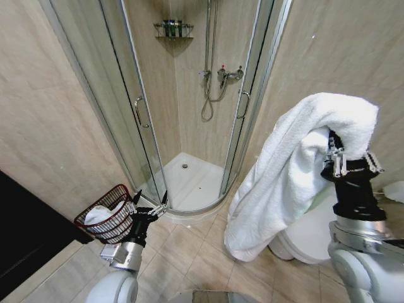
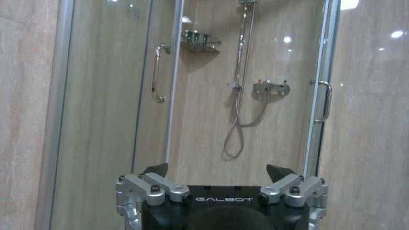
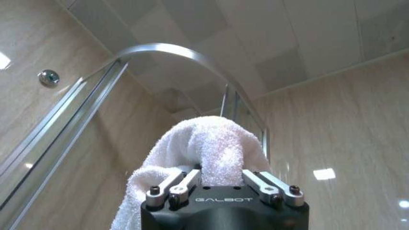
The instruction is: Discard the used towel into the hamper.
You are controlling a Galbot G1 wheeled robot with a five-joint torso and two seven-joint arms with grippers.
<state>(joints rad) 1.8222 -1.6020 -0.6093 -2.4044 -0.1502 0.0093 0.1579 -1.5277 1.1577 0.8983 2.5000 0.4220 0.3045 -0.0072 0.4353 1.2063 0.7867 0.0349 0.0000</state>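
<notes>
The right arm stands raised, its end effector (image 1: 338,154) pointing upward, fingers closed on the white towel (image 1: 297,170) draped over it; the left arm sits low, its end effector (image 1: 149,203) level with the towel's lower end, fingers spread, gripping nothing.

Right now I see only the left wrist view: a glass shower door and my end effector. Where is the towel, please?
Observer: The white terry towel is clamped in the right end effector, held high on the robot's right.
Operator: And the hamper?
Observer: The small reddish-brown wire hamper stands on the floor, just to the left of the open left end effector.
Operator: Is it empty?
Observer: No, some white cloth lies inside.
</notes>
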